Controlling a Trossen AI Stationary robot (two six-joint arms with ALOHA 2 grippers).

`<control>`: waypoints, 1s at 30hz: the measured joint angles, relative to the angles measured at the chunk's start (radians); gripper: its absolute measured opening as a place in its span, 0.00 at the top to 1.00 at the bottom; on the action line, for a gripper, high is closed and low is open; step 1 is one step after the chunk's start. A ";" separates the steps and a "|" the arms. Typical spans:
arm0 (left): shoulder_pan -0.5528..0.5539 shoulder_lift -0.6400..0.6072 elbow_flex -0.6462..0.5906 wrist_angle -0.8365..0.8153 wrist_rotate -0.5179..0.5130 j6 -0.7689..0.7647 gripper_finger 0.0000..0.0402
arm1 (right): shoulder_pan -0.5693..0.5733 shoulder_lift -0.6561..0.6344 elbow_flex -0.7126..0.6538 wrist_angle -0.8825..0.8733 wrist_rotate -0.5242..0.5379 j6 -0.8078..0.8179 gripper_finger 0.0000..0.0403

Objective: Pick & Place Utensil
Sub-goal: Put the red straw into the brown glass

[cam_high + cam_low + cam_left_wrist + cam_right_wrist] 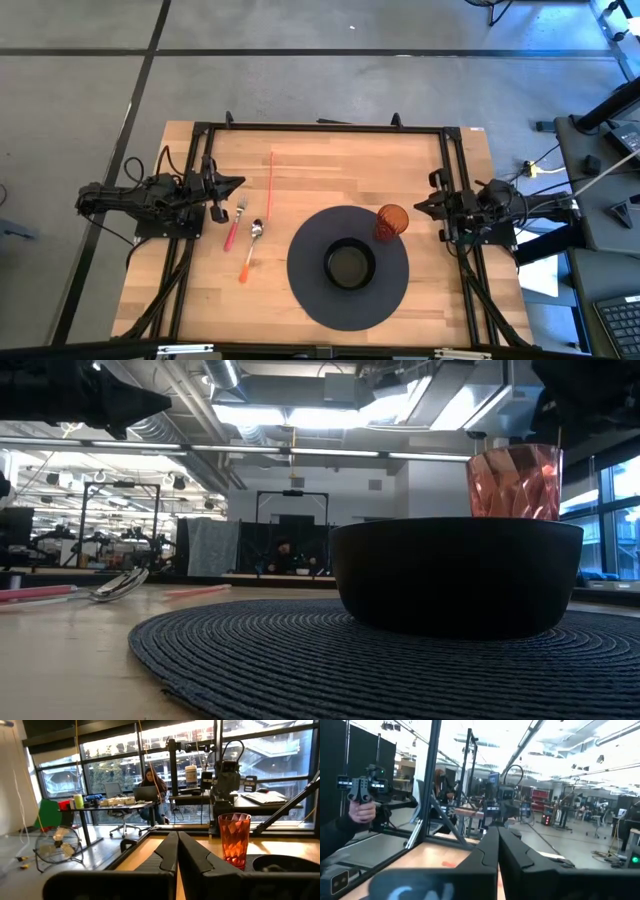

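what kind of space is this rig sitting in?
Likely a robotics lab or open workshop: a person at a laptop behind the wooden table, another framed rig across the room, exposed ceiling ducts.

One camera hangs high and looks straight down on the whole surface (320, 160). One sits low at the surface's edge, very near the bowl (457, 575), looking into the room. One rides on each arm, looking forward across the surface. The high, low and left arm views share the red cup (234, 837).
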 joint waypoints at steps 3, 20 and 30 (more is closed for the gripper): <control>0.000 0.000 0.000 0.000 -0.019 0.010 0.99 | 0.000 -0.029 -0.002 -0.015 0.005 0.010 0.99; 0.000 0.000 0.000 -0.018 -0.048 -0.021 1.00 | 0.000 -0.034 -0.001 -0.110 -0.011 0.029 0.99; 0.000 0.000 0.000 -0.025 -0.048 -0.027 0.98 | 0.001 -0.034 -0.001 -0.177 0.009 0.023 0.99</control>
